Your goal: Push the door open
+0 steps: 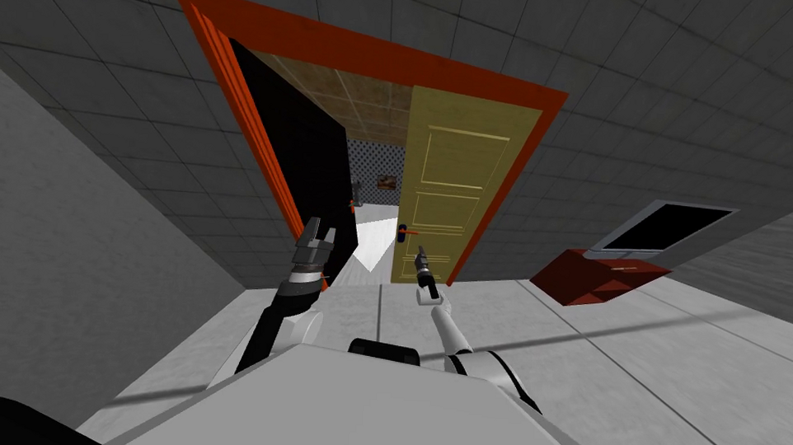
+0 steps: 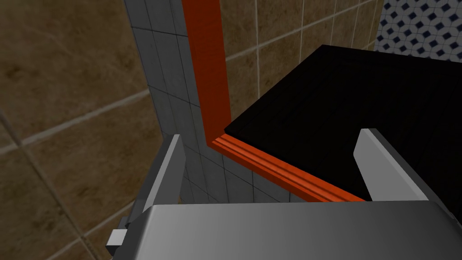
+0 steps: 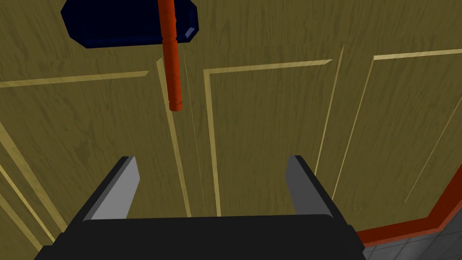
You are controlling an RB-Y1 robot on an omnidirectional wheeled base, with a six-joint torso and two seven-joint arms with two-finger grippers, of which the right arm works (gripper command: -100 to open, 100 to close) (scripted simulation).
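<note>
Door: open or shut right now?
Open, partway. In the head view the door stands swung away from the left side of the red frame, and a patterned wall and pale floor show through the gap.

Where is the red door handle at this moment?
In the head view, the red door handle sits near the yellow door's left edge, just ahead of the open right tool, not touching it.

Spread left jaws facing the red door frame, black area beside it.
</note>
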